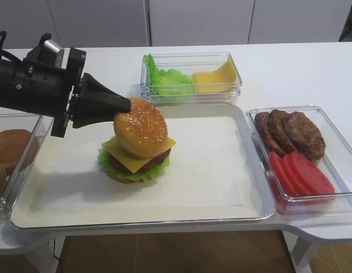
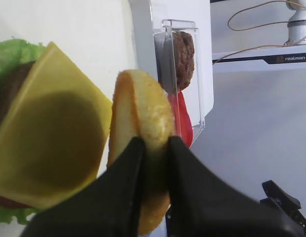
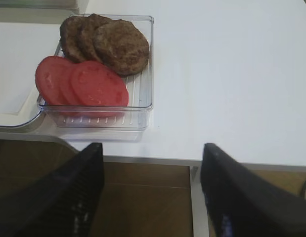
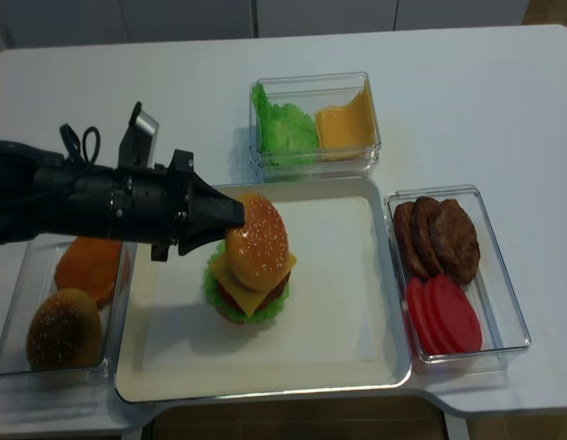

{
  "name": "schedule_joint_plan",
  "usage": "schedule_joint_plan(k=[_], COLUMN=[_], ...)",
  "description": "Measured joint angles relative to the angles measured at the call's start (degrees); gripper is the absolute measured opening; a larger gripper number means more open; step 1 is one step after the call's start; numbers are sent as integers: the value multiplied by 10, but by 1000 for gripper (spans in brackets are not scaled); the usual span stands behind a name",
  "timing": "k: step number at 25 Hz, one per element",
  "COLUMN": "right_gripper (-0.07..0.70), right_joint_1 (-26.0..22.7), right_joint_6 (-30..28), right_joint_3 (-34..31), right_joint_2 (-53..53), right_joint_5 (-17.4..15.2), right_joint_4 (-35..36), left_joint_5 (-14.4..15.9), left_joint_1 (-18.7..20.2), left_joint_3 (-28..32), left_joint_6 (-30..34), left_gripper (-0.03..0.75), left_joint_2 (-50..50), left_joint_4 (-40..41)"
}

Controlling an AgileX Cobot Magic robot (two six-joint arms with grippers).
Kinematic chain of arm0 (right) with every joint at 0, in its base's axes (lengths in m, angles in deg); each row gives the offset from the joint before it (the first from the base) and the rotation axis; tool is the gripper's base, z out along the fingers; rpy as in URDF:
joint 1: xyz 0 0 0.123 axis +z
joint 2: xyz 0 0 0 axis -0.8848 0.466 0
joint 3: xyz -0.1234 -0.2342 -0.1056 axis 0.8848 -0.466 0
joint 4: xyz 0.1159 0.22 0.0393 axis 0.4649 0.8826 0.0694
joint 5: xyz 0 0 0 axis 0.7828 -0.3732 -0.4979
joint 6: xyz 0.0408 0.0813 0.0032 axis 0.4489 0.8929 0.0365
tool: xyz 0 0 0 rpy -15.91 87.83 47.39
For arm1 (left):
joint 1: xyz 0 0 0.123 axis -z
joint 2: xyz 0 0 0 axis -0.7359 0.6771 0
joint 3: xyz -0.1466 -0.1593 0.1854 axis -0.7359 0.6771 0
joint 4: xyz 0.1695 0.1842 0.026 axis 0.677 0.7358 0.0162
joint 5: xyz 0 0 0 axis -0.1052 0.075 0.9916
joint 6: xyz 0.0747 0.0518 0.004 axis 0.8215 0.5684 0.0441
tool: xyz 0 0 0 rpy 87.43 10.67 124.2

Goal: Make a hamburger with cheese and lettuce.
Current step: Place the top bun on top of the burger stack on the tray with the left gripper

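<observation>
One sesame bun top [image 1: 141,126] pinched on edge over the stack.
The left tool [image 2: 152,148] clamps the tilted bun just above the cheese [image 1: 140,154], patty and lettuce [image 1: 130,172] of the hamburger [image 4: 250,275] on the white tray [image 1: 221,187]; the right tool [image 3: 152,185] hangs spread off the worktop [image 3: 232,74] edge.

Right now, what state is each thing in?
left gripper: shut on top bun
top bun: tilted on the cheese
hamburger: stacked, not yet capped flat
lettuce: under patty
right gripper: open, empty
tray: holds the hamburger
</observation>
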Motion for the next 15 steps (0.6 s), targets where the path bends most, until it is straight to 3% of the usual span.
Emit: schedule_joint_plan(k=[15], right_gripper=[465], right_joint_1=[0], right_joint_6=[0], right_joint_3=[0], right_joint_2=[0], right_joint_5=[0], right_joint_4=[0], left_joint_5=[0], left_joint_1=[-17], left_joint_3=[0], left_joint_6=[0], left_gripper=[103], left_joint_2=[0], left_joint_4=[7])
